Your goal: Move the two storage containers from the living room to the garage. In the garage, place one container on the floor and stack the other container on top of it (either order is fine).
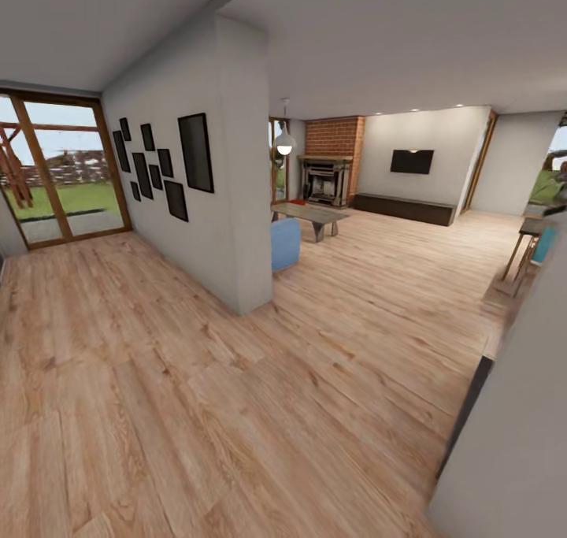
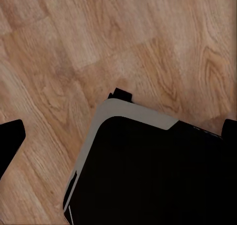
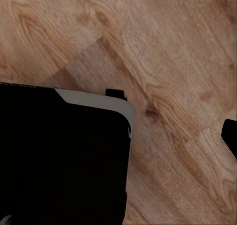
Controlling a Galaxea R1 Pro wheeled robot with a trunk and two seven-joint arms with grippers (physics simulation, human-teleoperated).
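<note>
Far across the living room (image 1: 409, 246), beside the near end of the coffee table (image 1: 311, 213), a small red-orange patch (image 1: 293, 202) sits low at floor level; it is too small to tell whether it is one of the storage containers. Just behind the table stands the dark fireplace (image 1: 324, 182) under red brick (image 1: 335, 136), with a white pendant lamp (image 1: 285, 144) hanging in front of it. To the right of the brick, a black screen (image 1: 412, 161) is mounted on the pale wall above a long, low dark cabinet (image 1: 403, 207). A blue chair (image 1: 285, 243) stands just beside the grey partition wall (image 1: 236, 168), whose left face carries a cluster of black frames (image 1: 157, 164). Wood-framed glass doors (image 1: 59, 172) at the far left look onto grass. Light wood plank floor (image 1: 236, 412) runs through the whole space. In the left wrist view, the left gripper (image 2: 118, 136) has its jaws spread wide, one dark fingertip (image 2: 10, 142) at each side edge, nothing between them but planks and the robot's black, grey-edged base (image 2: 158, 180). In the right wrist view, the right gripper (image 3: 118, 141) shows one fingertip (image 3: 230, 136) at the edge; the other is lost against the black base, so I cannot tell how its jaws stand.
</note>
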